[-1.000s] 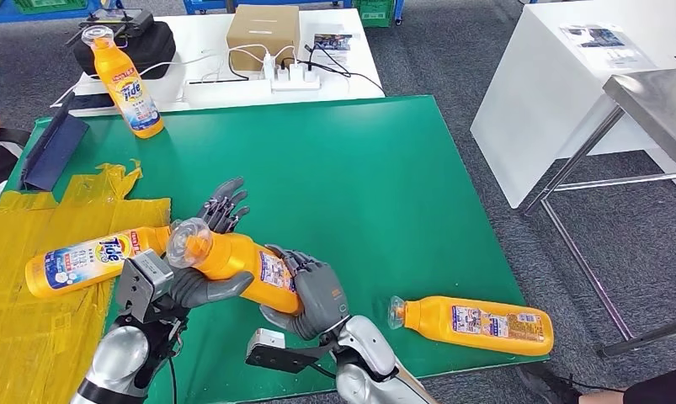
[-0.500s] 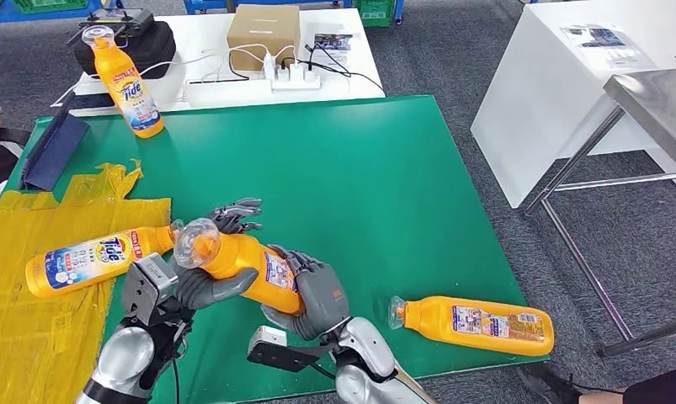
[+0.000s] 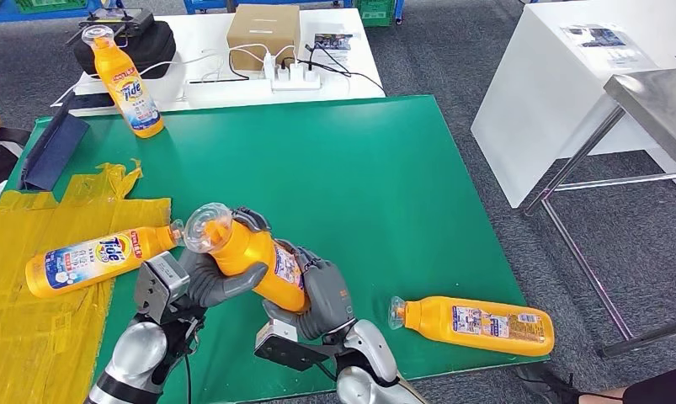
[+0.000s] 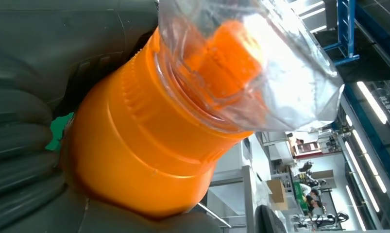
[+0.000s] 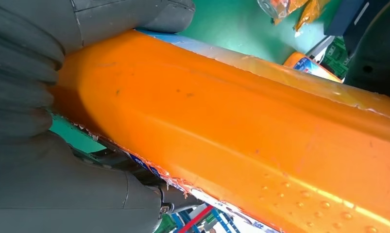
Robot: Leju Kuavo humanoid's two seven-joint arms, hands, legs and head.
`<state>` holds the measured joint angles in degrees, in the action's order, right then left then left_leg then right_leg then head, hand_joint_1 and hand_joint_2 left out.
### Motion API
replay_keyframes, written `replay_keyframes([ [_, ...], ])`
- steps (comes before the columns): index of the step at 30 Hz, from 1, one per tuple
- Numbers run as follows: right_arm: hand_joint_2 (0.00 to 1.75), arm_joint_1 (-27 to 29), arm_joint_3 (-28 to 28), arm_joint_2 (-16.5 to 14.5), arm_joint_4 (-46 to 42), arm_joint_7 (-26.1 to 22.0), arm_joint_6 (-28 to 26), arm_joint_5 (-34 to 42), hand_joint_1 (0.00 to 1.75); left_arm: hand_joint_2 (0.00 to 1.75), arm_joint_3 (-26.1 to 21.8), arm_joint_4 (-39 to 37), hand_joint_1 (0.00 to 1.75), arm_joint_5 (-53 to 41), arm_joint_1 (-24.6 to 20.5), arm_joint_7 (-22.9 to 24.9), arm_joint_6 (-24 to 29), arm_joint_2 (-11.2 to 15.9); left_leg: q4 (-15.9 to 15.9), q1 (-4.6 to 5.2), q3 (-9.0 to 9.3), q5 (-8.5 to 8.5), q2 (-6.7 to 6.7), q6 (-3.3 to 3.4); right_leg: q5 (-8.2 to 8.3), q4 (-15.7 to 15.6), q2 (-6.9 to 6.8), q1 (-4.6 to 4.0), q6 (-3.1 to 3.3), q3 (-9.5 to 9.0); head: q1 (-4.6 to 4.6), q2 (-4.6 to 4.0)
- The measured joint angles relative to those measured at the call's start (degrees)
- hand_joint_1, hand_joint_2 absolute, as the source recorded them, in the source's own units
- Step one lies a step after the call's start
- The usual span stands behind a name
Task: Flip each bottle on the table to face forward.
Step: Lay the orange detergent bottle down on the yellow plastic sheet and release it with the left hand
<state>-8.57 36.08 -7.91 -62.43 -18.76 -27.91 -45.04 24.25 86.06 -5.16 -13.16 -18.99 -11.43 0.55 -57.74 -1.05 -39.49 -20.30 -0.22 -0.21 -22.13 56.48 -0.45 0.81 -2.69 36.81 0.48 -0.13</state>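
Both hands hold one orange Tide bottle (image 3: pixel 254 257) above the near part of the green table (image 3: pixel 359 177), tilted with its clear cap up and to the left. My left hand (image 3: pixel 220 273) grips its neck (image 4: pixel 149 150); my right hand (image 3: pixel 317 295) grips its lower body (image 5: pixel 241 131). A second bottle (image 3: pixel 94 259) lies on yellow plastic sheeting at the left, label up. A third bottle (image 3: pixel 473 324) lies near the front right edge. Another bottle (image 3: pixel 128 84) stands upright at the far left corner.
Yellow plastic sheeting (image 3: pixel 31 320) covers the table's left side. A dark blue flat case (image 3: pixel 52 151) leans at the far left. Behind the table, a white desk (image 3: pixel 225 76) carries a cardboard box, a power strip and a black bag. A steel table frame (image 3: pixel 604 151) stands at the right.
The held bottle has been raised and tipped more upright, cap moving right and up. My left hand's fingers, spread before, have closed around the bottle's neck.
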Motion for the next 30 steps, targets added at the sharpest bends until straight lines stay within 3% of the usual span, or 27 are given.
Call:
replay_keyframes([
  [16, 1.75, 0.4, -0.5, 0.0, -1.2, -0.2, -1.8, -0.1, 1.75, 1.75, 0.4, -0.3, 1.75, 0.1, -0.7, -0.3, -0.1, -0.5, 0.0, 0.00, -0.01, 0.00, 0.00, 0.00, 0.01, 0.0, 0.00, 0.00, -0.01, -0.01, 0.00, 0.00],
  [17, 1.75, 0.4, -0.6, 0.0, -1.2, -0.3, -1.9, -0.1, 1.62, 1.75, 0.5, -0.4, 1.75, 0.1, -0.9, -0.4, -0.1, -0.5, 0.0, 0.00, -0.01, 0.00, 0.00, 0.00, 0.01, 0.0, 0.00, 0.00, -0.01, -0.01, 0.00, 0.00],
  [20, 1.75, 0.4, -0.7, 0.0, -1.2, -0.6, -2.5, 0.1, 0.31, 1.75, 0.7, -0.5, 1.75, 0.2, -1.1, -0.4, -0.1, -0.6, 0.0, 0.00, -0.01, 0.01, 0.00, 0.01, 0.01, 0.0, -0.01, 0.00, -0.01, -0.01, 0.00, 0.00],
  [21, 1.75, 0.4, -0.8, 0.0, -1.4, -0.9, -2.8, 0.1, 0.00, 1.75, 0.8, -0.5, 1.75, 0.2, -1.2, -0.4, -0.1, -0.6, 0.0, 0.00, -0.01, 0.01, 0.00, 0.00, 0.01, 0.0, 0.00, 0.00, -0.02, -0.01, 0.01, 0.00],
  [25, 1.75, 0.7, -0.9, -0.6, -3.6, -2.2, -4.6, 1.3, 0.00, 1.75, 0.9, -0.7, 1.75, -0.4, -0.8, -0.1, 1.1, -0.4, 0.0, 0.00, -0.01, 0.00, 0.00, 0.00, 0.01, 0.0, 0.00, 0.00, -0.01, 0.02, 0.01, 0.00],
  [30, 1.75, 2.2, -2.6, -0.5, -9.0, -2.6, -6.8, 2.7, 0.00, 1.75, -0.4, 0.0, 1.75, -7.5, -0.3, 1.0, 7.8, 1.2, 0.0, 0.00, -0.02, -0.01, 0.01, -0.01, 0.00, 0.0, 0.00, 0.00, 0.00, 0.01, 0.00, 0.00],
])
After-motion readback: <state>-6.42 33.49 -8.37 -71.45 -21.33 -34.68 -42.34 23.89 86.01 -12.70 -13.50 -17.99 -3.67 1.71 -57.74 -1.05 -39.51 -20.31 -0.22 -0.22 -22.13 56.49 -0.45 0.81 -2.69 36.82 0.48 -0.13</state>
